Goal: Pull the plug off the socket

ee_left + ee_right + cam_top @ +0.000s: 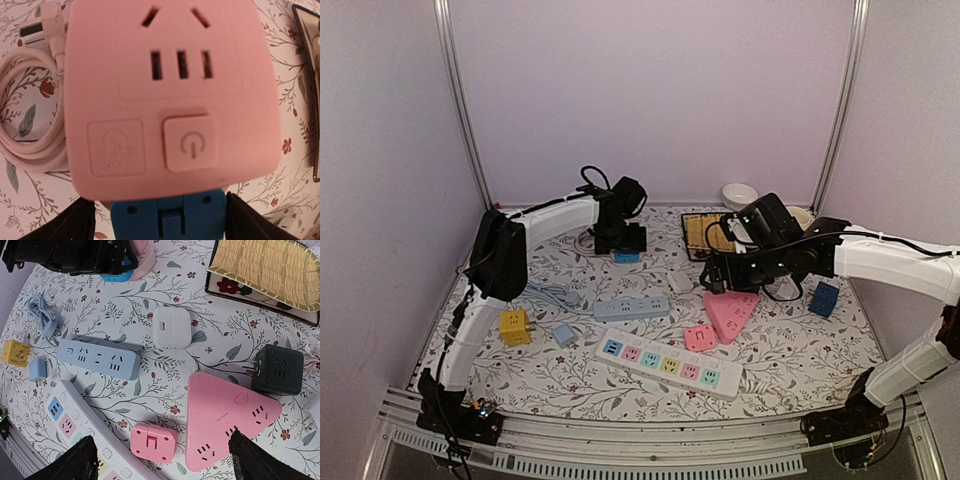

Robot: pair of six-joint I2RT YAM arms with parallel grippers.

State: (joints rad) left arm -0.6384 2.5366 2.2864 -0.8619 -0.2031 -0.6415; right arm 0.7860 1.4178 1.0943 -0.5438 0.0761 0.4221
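A pink socket block fills the left wrist view, with a blue plug seated in its near side. My left gripper straddles the blue plug. Its right finger is almost touching the plug and a small gap shows at the left finger, so it reads as open. In the top view the left gripper is at the back centre, over the blue plug. My right gripper is open and empty, hovering above a small pink plug and a pink triangular socket.
A coiled white cord lies left of the pink socket. On the table are a long white strip, a light-blue strip, a yellow cube, a dark cube socket, a white adapter, a woven tray and a white bowl.
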